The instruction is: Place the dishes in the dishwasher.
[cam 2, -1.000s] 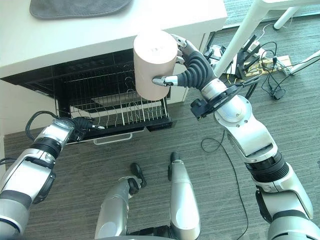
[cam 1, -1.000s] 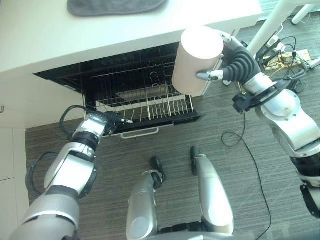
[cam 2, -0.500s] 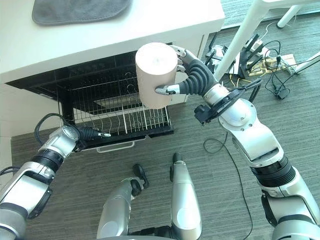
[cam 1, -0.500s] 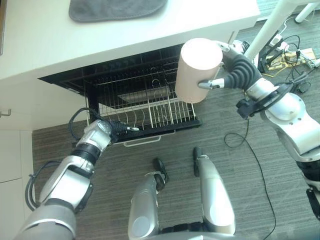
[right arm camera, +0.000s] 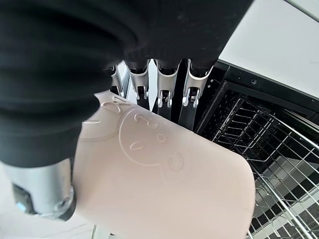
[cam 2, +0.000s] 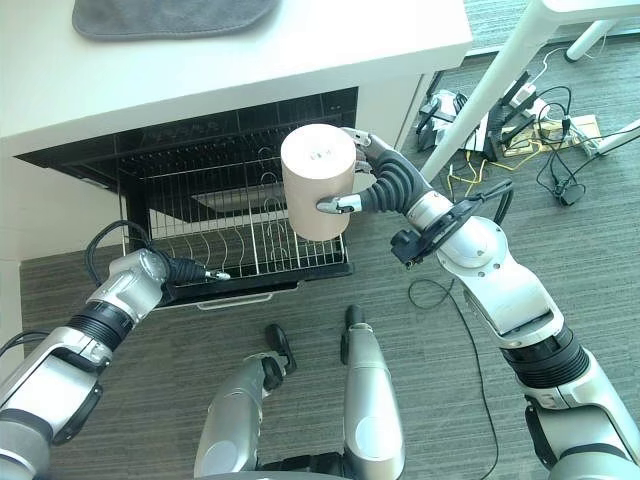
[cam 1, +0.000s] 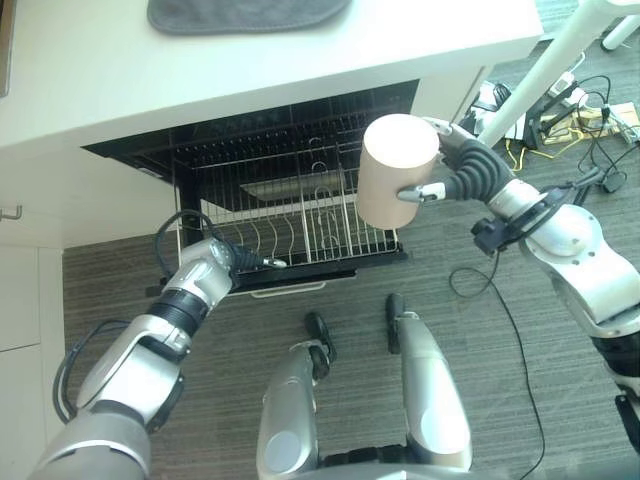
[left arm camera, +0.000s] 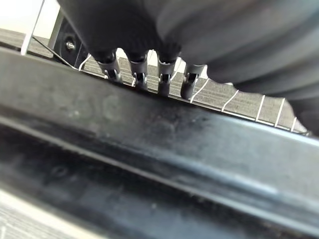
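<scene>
The task was judged to be at an early stage; the dishwasher (cam 2: 200, 130) stood open under the white counter (cam 1: 300, 50), and its wire rack (cam 2: 250, 235) was drawn out over the floor; no dish could be made out in the rack, only bare tines and wires, though what looked like a flat grey tray (cam 1: 275, 188) was seen further back inside. The pale pink cup (cam 1: 398, 170) was held aloft, clear of the rack and above its right-hand end; it was gripped by the right hand (cam 2: 385, 190), fingers wrapped over the far side and thumb pressed against the near wall, as the right wrist view confirmed. The left hand (cam 1: 243, 260) was seen at the rack's front edge; its fingers (left arm camera: 137, 74) were laid in a row over the dark front rim, but whether they were curled round it could not be told. The cup remained to be lowered and set among the tines; a grey mat (cam 2: 170, 15) was noted on the counter.
</scene>
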